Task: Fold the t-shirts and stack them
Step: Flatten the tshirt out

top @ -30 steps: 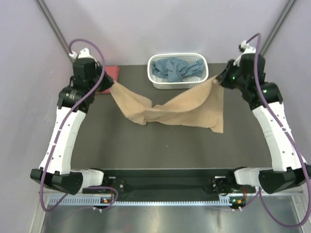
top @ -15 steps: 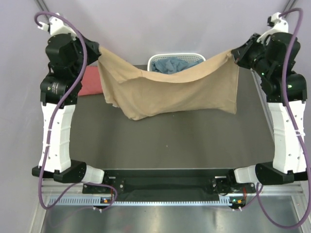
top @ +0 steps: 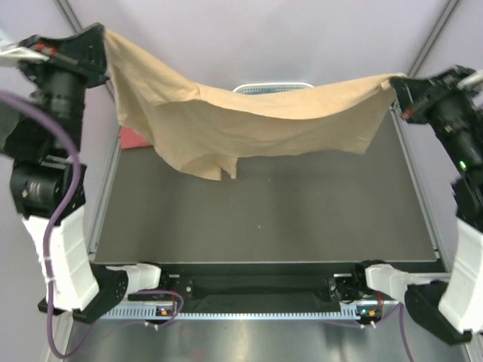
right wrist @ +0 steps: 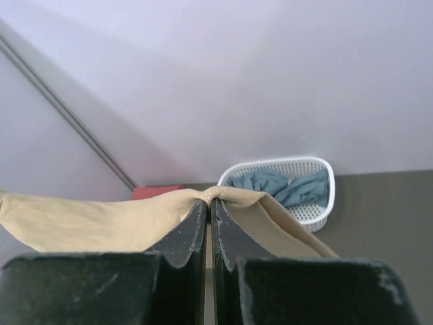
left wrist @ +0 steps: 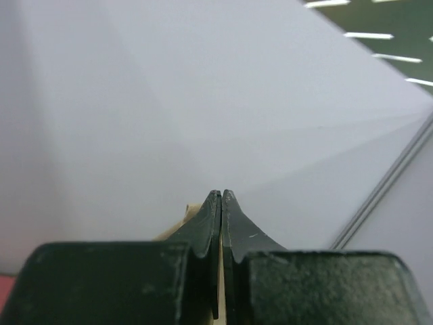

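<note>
1. Tan t-shirt [top: 249, 124]: held up above the dark table [top: 264, 226], stretched between the 2 arms. Its middle sags and a flap droops left of centre, clear of the surface.
2. Left gripper [top: 99, 39]: fingers pressed together, pinching the tan t-shirt's upper left corner, raised high at far left.
3. Right gripper [right wrist: 208, 203]: fingers pressed together on the opposite corner.
4. Coral-red t-shirt [top: 133, 139]: lies at the table's far left edge, mostly hidden behind the tan cloth.
5. Dusty blue t-shirt [right wrist: 279, 186]: crumpled inside the white lattice basket [right wrist: 318, 211], at the far edge.
</note>
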Tool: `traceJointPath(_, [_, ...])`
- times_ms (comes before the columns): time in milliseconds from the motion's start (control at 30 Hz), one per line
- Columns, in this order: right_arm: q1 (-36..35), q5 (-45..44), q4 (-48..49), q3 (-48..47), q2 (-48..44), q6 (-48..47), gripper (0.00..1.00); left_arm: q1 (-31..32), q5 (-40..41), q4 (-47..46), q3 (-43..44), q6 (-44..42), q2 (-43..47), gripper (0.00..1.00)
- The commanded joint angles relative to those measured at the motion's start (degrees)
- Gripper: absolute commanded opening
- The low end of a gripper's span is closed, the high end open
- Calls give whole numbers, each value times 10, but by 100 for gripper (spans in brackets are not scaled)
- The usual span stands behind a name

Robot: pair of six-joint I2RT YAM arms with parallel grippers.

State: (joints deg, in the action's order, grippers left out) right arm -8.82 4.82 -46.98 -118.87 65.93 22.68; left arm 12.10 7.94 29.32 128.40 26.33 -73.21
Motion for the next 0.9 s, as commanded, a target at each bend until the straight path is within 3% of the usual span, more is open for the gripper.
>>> traceJointPath(0, [7,15,24,-10,-75,-9,0,6,-35,-89,47,-24,49,0])
traceJointPath(133, [7,18,1,-12,-137,6,0,41,-29,-81,75,-38,69,0])
traceJointPath(367, [7,26,-71,14,-165,39,0,94,3,-83,90,-78,97,0])
traceJointPath(533, [6,33,-1,111,-130,39,0,121,73,-102,11,-129,90,0])
traceJointPath(633, [7,33,50,142,-93,39,0,121,91,-160,-54,-132,87,0])
traceJointPath(867, [6,42,82,112,-25,27,0,121,100,-182,-12,-173,-6,0])
